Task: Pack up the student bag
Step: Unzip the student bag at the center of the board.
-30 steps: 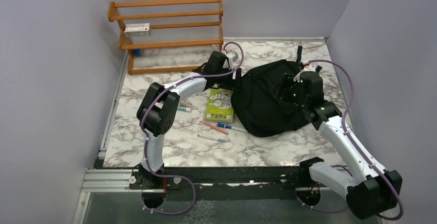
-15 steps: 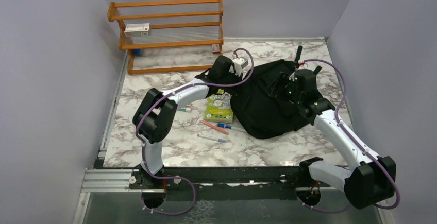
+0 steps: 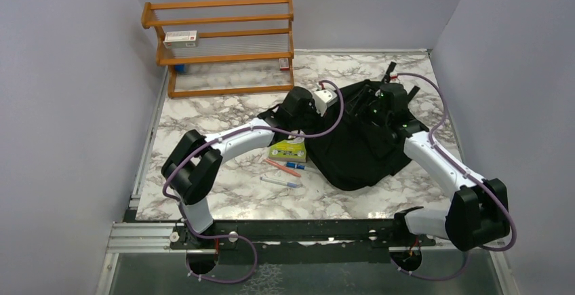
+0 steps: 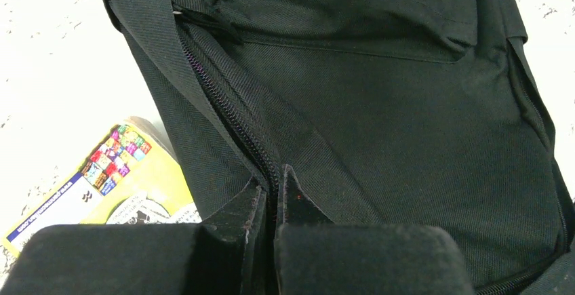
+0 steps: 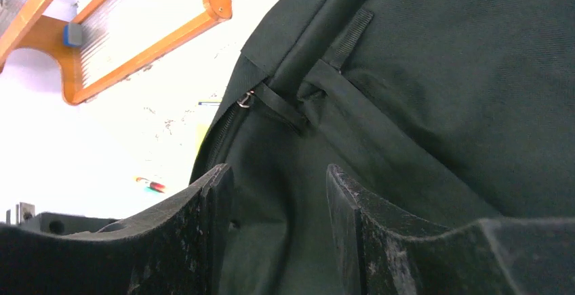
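The student bag (image 3: 359,147), large, black and soft, lies on the right half of the marble table. My left gripper (image 3: 321,116) is at the bag's left side. In the left wrist view it (image 4: 273,176) is shut on the bag (image 4: 407,119), its fingertips pinched together on the zipper seam (image 4: 230,112). My right gripper (image 3: 371,102) is over the bag's far top. In the right wrist view it (image 5: 278,173) stands open, with black bag fabric (image 5: 441,71) and a strap with a metal zipper pull (image 5: 244,100) beyond its jaws.
A yellow-green book (image 3: 288,149) lies against the bag's left edge, partly under my left arm. Pens (image 3: 281,167) lie in front of it. A wooden rack (image 3: 224,44) holding a small box (image 3: 180,36) stands at the back left.
My left arm reached right to the bag and its gripper closed on the zipper seam. My right arm swung farther back and left over the bag's top.
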